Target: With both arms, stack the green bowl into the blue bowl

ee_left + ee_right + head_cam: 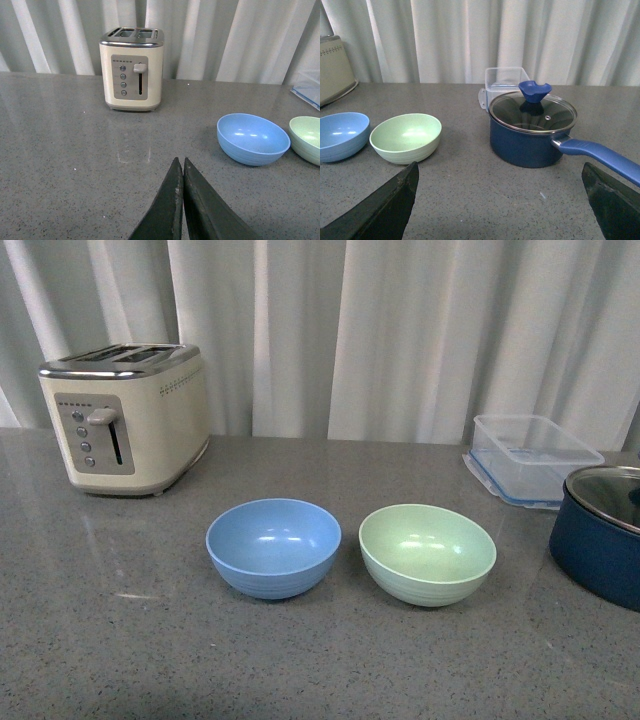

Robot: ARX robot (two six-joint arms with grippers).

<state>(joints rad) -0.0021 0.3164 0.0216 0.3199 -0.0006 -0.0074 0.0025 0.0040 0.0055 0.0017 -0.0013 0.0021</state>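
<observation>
The blue bowl and the green bowl sit upright and empty side by side on the grey counter, blue to the left, a small gap between them. Neither arm shows in the front view. In the left wrist view my left gripper is shut with nothing in it, hovering over bare counter short of the blue bowl, with the green bowl at the frame edge. In the right wrist view my right gripper is wide open and empty, with the green bowl and blue bowl ahead.
A cream toaster stands at the back left. A clear plastic container sits at the back right. A dark navy pot with a glass lid stands right of the green bowl, its blue handle reaching toward my right gripper.
</observation>
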